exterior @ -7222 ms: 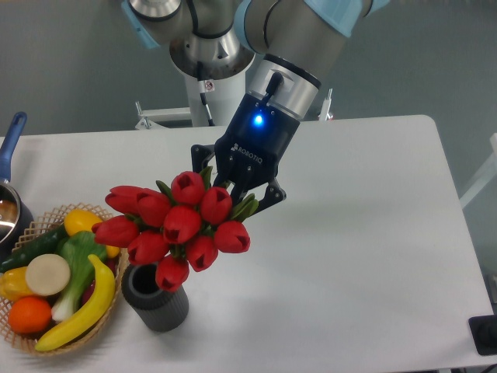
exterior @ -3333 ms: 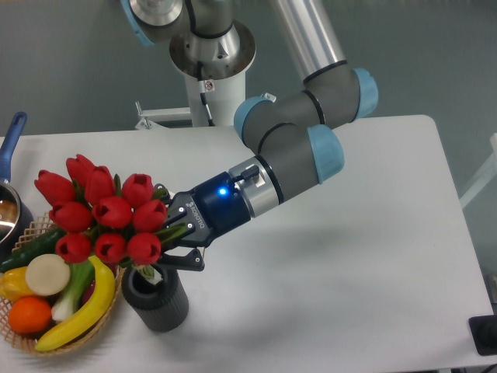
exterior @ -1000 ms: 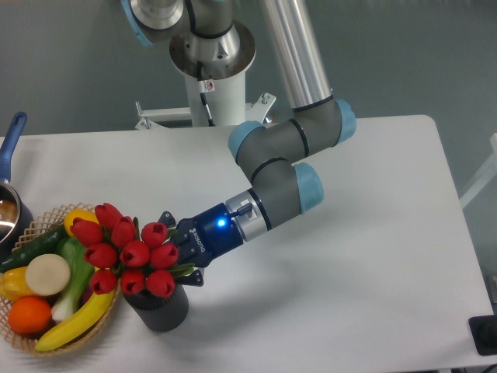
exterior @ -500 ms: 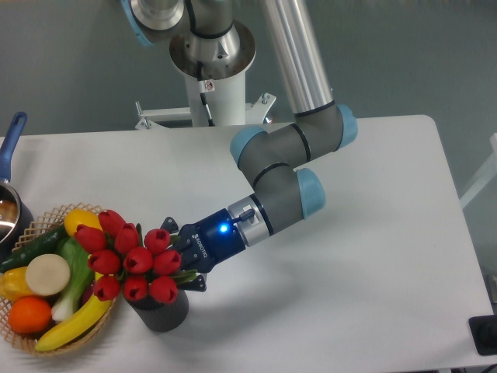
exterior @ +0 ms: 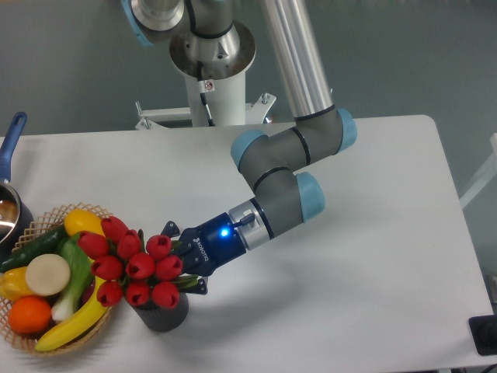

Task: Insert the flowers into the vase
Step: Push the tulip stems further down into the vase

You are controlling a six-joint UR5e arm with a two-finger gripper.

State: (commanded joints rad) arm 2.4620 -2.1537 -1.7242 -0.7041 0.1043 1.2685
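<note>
gripper (exterior: 180,258): held low and nearly level, pointed toward the left edge of the table, blue light lit on its body; fingers are pinched on the stems just right of the blooms
flowers (exterior: 133,260): red tulip bunch is gripped at the stems, heads are seen sitting right over the vase mouth and overlapping the basket's right edge; green leaves are visible next to the gripper
vase (exterior: 164,315): dark ribbed cylinder stood upright on the table, near the front-left; rim is mostly covered by the blooms, only the lower body is seen
stems in vase: cannot be told, the mouth is hidden by the blooms
wicker basket (exterior: 54,343): placed touching or just beside the vase on its left, filled with fruit and vegetables; a banana (exterior: 76,314), an orange (exterior: 29,314) and a yellow lemon (exterior: 82,221) are made out
pot (exterior: 9,203): cut off at the left edge, blue handle is seen pointing up and back
arm (exterior: 289,167): elbowed down over the table centre, grey links with light blue joint caps
table (exterior: 357,225): white top, right half is bare, with the arm reaching over it
</note>
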